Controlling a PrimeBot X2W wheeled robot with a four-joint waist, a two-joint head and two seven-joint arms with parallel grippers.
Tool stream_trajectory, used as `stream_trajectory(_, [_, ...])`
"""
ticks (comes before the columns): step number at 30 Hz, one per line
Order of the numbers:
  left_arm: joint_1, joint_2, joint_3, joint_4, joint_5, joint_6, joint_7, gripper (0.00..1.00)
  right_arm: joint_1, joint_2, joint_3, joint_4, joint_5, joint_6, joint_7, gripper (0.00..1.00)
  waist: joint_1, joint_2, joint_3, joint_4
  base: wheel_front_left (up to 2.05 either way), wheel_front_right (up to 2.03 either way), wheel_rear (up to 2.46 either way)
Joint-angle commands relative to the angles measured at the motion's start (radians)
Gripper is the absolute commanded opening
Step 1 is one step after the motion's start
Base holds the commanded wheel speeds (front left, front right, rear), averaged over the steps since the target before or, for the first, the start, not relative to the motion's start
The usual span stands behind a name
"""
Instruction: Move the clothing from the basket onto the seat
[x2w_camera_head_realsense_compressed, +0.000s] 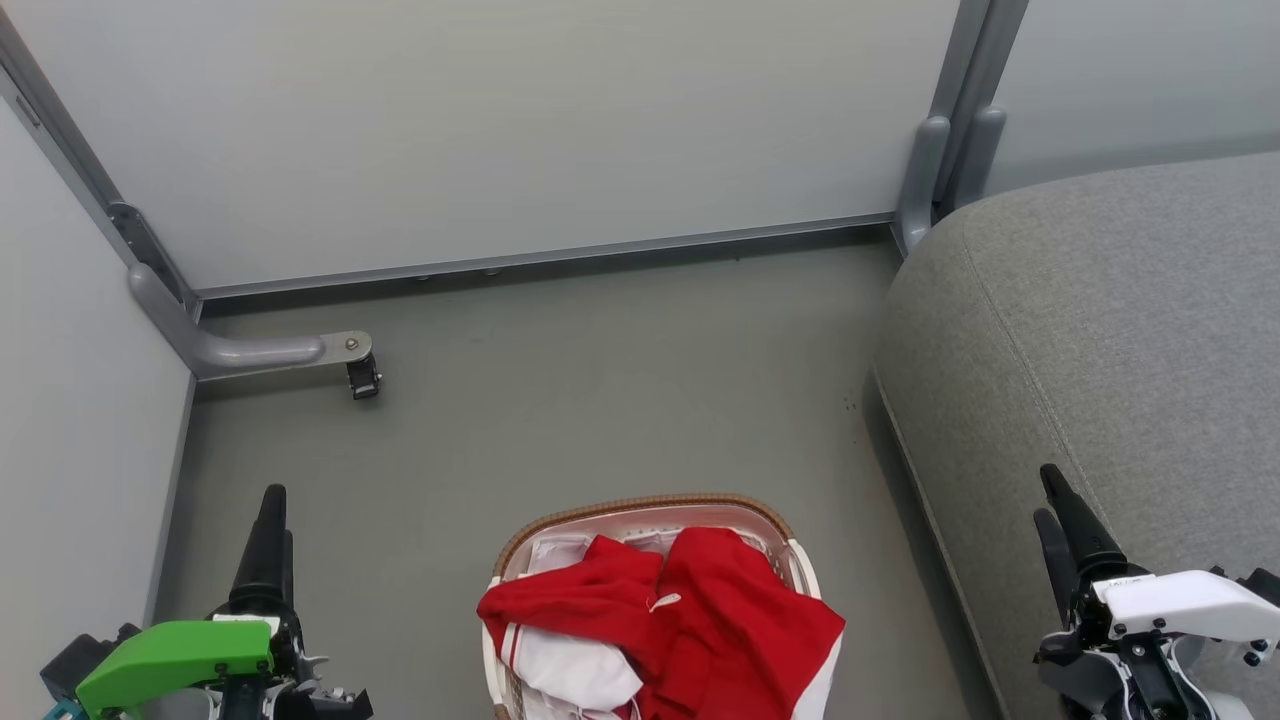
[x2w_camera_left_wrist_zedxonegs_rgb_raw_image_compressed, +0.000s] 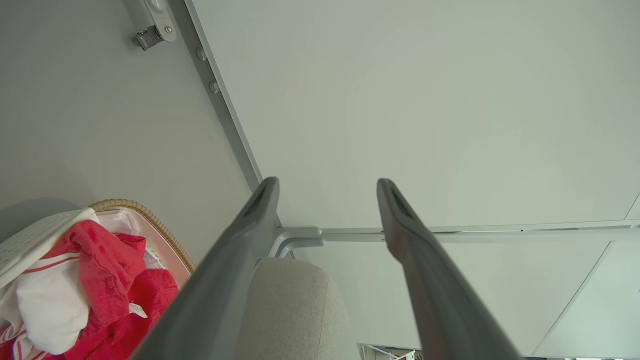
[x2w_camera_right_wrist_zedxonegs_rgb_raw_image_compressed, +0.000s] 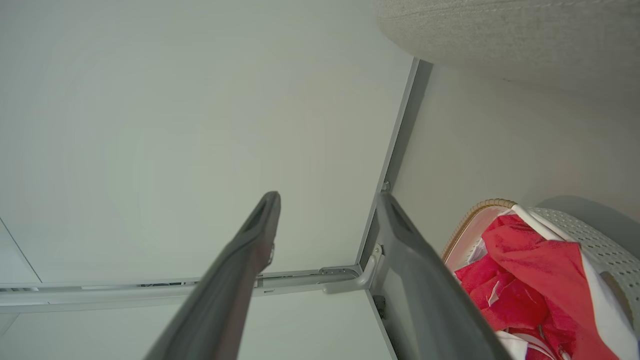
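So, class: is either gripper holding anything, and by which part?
Nothing is held. The left gripper and right gripper both stand open and empty; the clothing lies in the basket.

Red clothing (x2w_camera_head_realsense_compressed: 690, 610) heaped in basket (x2w_camera_head_realsense_compressed: 640, 505) on floor (x2w_camera_head_realsense_compressed: 600, 400), seat (x2w_camera_head_realsense_compressed: 1100, 330) on the right; left gripper (x2w_camera_head_realsense_compressed: 280, 512) and right gripper (x2w_camera_head_realsense_compressed: 1045, 492) flank basket, empty.

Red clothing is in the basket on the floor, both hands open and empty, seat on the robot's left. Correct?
One error: the seat is on the robot's right, not its left; the head view shows it by the right hand. The rest stands: clothing in the basket on the floor, left hand and right hand open and empty.
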Motion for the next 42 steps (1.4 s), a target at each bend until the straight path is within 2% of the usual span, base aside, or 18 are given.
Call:
stream_trajectory(1, [-0.023, 0.008, 0.003, -0.016, 0.055, -0.001, -0.011, 1.0, -0.029, -0.017, 0.006, -0.022, -0.034, 0.0, -0.014, 1.0, 0.0, 0.0, 0.001, 0.0, 0.0, 0.0, 0.0])
stream_trajectory(21, [-0.005, 0.006, -0.038, -0.022, 0.49, 0.011, -0.094, 1.0, -0.046, -0.054, 0.08, -0.029, -0.408, 0.0, -0.096, 1.0, 0.0, 0.0, 0.006, -0.003, 0.0, 0.0, 0.0])
stream_trajectory(42, [0.025, 0.009, -0.092, -0.014, 0.784, 0.044, -0.163, 1.0, -0.044, -0.082, 0.148, -0.008, -0.69, 0.0, -0.167, 1.0, 0.0, 0.0, 0.008, -0.003, 0.0, 0.0, 0.0])
